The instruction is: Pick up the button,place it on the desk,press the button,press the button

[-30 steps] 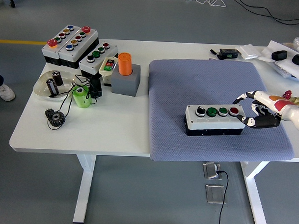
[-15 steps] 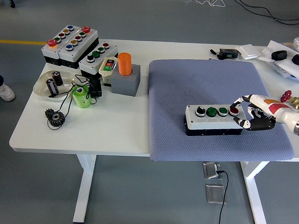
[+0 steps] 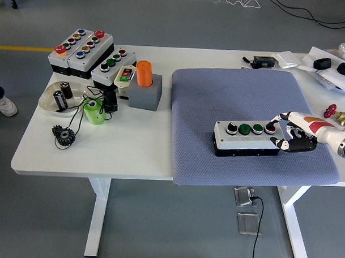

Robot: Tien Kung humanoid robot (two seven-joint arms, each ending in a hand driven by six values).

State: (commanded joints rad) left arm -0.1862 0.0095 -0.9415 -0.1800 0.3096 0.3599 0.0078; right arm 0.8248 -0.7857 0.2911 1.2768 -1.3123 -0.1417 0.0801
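1. At the grey mat's (image 3: 247, 92) right side, the right robot hand (image 3: 291, 133) — fingers curled, holding nothing — touches the red button (image 3: 270, 128).
2. The white four-button control box (image 3: 247, 138) already rests there — pressing appears underway.

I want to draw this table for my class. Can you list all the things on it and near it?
button box: one, white top, black base, four buttons, on the mat
mat: one, grey-blue, right half of the table
table: one, white
button boxes: several, grey and white, far left corner
orange cylinder: one, in a grey block, left of the mat
bowl: one, beige, holding dark parts, left side
green cup: one, beside the bowl
gears: two, black, near left
shoe: one, white, a person's, on the floor at left
right hand: one, black and white, at the box's right end, a finger at the red button
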